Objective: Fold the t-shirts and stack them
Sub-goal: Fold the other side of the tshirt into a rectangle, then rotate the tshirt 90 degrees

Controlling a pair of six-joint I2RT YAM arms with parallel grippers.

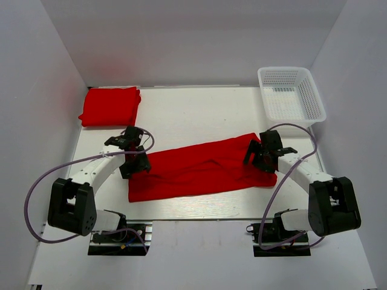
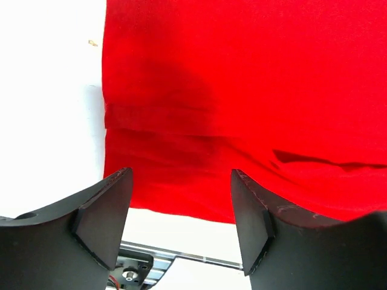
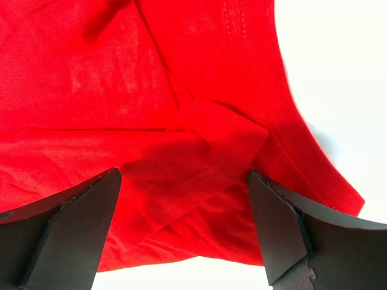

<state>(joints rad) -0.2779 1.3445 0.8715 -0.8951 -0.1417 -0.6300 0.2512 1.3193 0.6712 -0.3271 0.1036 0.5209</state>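
Top external: soft red t-shirt (image 1: 202, 169) forms a long creased band.

basket (image 1: 291, 95): white mesh, upright, far right corner of table | table (image 1: 199, 115): white, white panels (image 1: 199, 42) on three sides | speck (image 2: 92, 43): tan, on table

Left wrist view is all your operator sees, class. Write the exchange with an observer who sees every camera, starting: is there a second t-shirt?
Observer: Yes, a folded t-shirt lies at the far left corner of the table, apart from the spread t-shirt.
Operator: Where is the right gripper?
Observer: The right gripper hangs open over the spread t-shirt's right end.
Operator: Anything else out there?
Observer: A white mesh basket stands at the far right corner.
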